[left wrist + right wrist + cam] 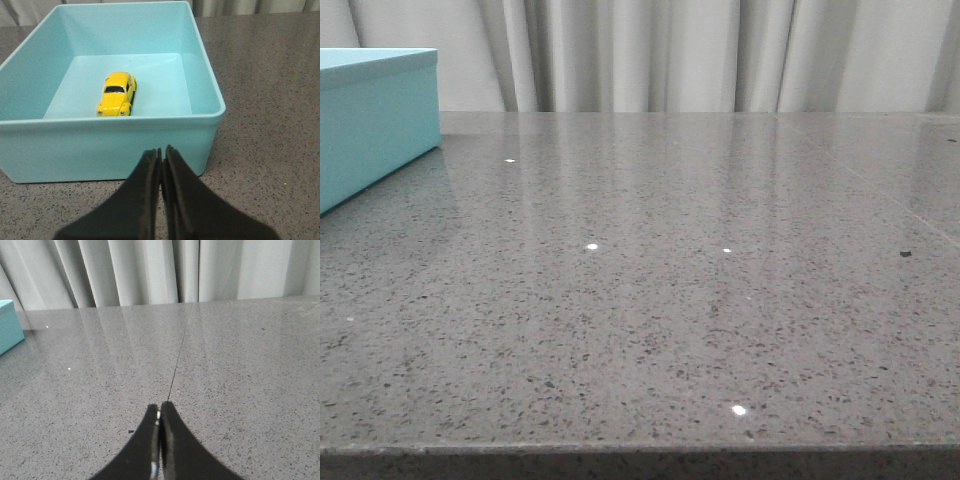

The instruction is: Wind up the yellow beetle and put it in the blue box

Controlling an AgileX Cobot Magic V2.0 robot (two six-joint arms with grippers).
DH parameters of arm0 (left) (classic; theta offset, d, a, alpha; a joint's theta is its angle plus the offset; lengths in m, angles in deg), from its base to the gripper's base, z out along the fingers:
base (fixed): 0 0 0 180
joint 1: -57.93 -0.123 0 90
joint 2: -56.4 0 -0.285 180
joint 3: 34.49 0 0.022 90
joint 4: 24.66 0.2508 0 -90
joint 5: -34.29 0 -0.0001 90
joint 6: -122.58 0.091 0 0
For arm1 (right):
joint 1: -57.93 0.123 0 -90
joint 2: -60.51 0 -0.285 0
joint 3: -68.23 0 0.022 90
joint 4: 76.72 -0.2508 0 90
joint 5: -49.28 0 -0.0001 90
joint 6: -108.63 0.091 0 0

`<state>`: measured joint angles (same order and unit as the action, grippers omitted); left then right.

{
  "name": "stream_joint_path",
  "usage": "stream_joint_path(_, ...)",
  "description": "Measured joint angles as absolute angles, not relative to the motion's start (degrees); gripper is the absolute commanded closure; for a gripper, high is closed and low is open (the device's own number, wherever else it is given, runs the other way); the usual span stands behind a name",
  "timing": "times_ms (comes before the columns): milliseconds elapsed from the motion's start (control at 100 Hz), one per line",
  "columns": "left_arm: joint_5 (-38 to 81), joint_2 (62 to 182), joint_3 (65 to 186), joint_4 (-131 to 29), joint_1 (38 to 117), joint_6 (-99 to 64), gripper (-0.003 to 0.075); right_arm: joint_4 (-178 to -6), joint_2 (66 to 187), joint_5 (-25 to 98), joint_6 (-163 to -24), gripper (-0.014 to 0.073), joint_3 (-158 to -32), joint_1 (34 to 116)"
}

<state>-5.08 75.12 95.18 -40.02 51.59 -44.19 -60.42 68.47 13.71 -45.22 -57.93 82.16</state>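
Already the beetle (117,94) sits on the floor of the box (210,130), so storing looks finished. Both the left gripper (161,155) and right gripper (160,412) are clenched, empty.

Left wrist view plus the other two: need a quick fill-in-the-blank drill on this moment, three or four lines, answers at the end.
1. The yellow beetle sits ____ the blue box.
2. The left tool has its fingers ____, holding nothing.
3. In the front view, the blue box appears at the ____ edge of the grey table.
4. The right tool hangs over bare ____.

Missing words: inside; shut; left; table
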Motion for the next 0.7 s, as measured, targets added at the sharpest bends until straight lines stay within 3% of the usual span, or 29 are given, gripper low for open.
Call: stream_joint_path(700,-4.99,70.47,92.06,-40.19,51.59,-44.19,0.0738,-59.72,67.55,14.18,-45.36,0.0662,-56.22,82.16)
